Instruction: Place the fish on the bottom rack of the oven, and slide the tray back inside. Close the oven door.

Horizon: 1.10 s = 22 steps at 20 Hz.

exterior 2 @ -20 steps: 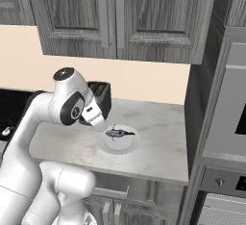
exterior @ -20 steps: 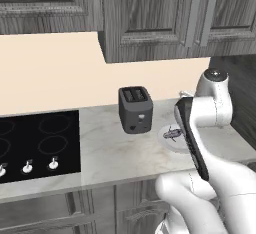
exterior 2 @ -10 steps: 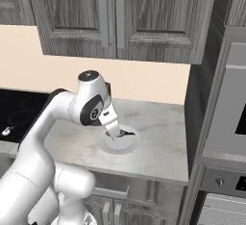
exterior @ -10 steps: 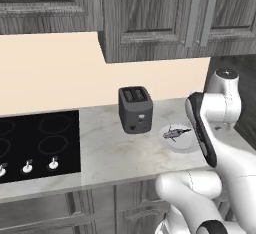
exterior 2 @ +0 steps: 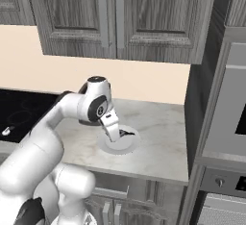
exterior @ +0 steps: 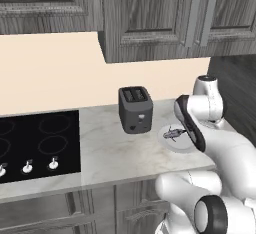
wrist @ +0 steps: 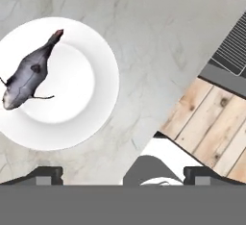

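The fish (wrist: pixel 28 77) lies on a round white plate (wrist: pixel 98 65) on the marble counter (exterior: pixel 115 153), resting toward the plate's 9 o'clock edge in the hand view with its tail pointing to about 1 o'clock. The gripper (wrist: pixel 122 173) hangs above the counter at the plate's 5 o'clock side, jaws spread wide and holding nothing (only the two dark tips show at the bottom edge). A dark toaster (exterior: pixel 135 109) stands near the plate at its 10 o'clock in the left base view, the black cooktop (exterior: pixel 35 145) lies well apart at 9 o'clock, and a wire-mesh rack (wrist: pixel 235 46) shows over the wooden floor (wrist: pixel 211 128) past the counter edge.
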Motion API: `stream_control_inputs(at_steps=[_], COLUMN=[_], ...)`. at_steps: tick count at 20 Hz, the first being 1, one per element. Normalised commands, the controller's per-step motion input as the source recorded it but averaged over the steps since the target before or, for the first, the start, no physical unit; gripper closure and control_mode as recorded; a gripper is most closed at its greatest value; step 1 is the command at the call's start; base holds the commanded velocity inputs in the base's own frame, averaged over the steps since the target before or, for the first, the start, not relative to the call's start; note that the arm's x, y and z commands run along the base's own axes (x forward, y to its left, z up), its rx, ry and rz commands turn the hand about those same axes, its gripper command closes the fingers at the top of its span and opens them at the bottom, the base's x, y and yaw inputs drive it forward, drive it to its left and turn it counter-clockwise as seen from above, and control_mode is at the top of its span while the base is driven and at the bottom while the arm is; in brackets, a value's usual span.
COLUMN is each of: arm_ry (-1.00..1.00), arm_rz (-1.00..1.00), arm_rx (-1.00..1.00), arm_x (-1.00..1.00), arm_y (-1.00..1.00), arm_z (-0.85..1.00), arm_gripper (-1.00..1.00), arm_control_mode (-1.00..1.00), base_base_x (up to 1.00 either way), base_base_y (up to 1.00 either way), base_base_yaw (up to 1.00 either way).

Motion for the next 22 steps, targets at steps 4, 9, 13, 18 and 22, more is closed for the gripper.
stream_control_inputs(at_steps=[4,9,13,18,22], arm_ry=[0.11,0.01,0.0,0.0,0.0], arm_rz=[-0.04,-0.02,0.0,0.0,-0.01], arm_rx=[0.08,0.02,0.0,0.0,0.0], arm_x=[0.36,0.42,0.5,0.36,0.37], arm_y=[0.01,0.0,0.0,0.0,0.0], arm_z=[-0.27,-0.19,-0.29,-0.39,-0.3], arm_gripper=[-1.0,-1.0,-1.0,-1.0,-1.0], arm_control_mode=[-1.0,-1.0,-1.0,-1.0,-1.0], base_base_x=[0.0,0.0,0.0,0.0,0.0], base_base_y=[0.0,0.0,0.0,0.0,0.0], base_base_yaw=[0.0,0.0,0.0,0.0,0.0])
